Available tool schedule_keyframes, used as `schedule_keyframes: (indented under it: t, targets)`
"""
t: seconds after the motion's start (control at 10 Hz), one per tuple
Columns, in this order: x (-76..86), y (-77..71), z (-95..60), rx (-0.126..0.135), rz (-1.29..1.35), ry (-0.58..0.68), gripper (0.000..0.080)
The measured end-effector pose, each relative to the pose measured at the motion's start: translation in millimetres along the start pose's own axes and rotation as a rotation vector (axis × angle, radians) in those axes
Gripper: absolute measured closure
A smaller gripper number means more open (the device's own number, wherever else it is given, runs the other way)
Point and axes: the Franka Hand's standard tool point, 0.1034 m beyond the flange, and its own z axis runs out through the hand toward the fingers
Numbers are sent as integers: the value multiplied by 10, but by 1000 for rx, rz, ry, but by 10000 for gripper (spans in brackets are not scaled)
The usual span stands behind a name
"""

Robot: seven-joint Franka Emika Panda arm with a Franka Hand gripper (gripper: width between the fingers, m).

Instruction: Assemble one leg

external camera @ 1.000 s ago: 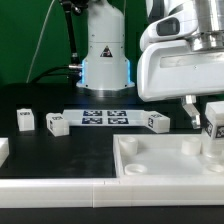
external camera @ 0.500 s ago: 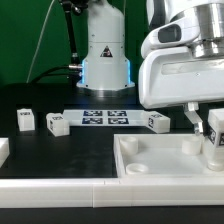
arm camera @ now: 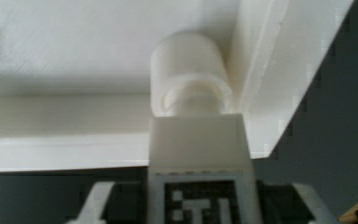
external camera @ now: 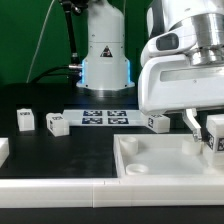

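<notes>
My gripper (external camera: pixel 203 132) is shut on a white leg (external camera: pixel 217 133) with a black-and-white tag, holding it upright over the near right corner of the large white square slab (external camera: pixel 150 160). In the wrist view the leg (arm camera: pixel 199 140) runs between my fingers (arm camera: pixel 101 203), its rounded end close to the slab's raised rim (arm camera: pixel 265 60). I cannot tell whether the leg touches the slab. Three more legs lie on the black table: two at the exterior view's left (external camera: pixel 25 121) (external camera: pixel 57 123), one (external camera: pixel 157 122) beside the marker board.
The marker board (external camera: pixel 106 117) lies flat at the middle back. The robot base (external camera: pixel 104 50) stands behind it. A white block corner (external camera: pixel 3 150) shows at the exterior view's left edge. A low white rail (external camera: pixel 60 185) runs along the front.
My gripper has moved down with the leg, bringing it lower onto the slab's corner. The other legs have not moved.
</notes>
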Motion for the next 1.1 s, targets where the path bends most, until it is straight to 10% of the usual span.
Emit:
schedule_keyframes:
  t: [0.6, 0.8, 1.1]
  targets:
    - [-77, -8, -35, -12, 19, 31, 509]
    - [-88, -7, -30, -12, 19, 26, 286]
    - [-89, -7, -30, -12, 19, 26, 157]
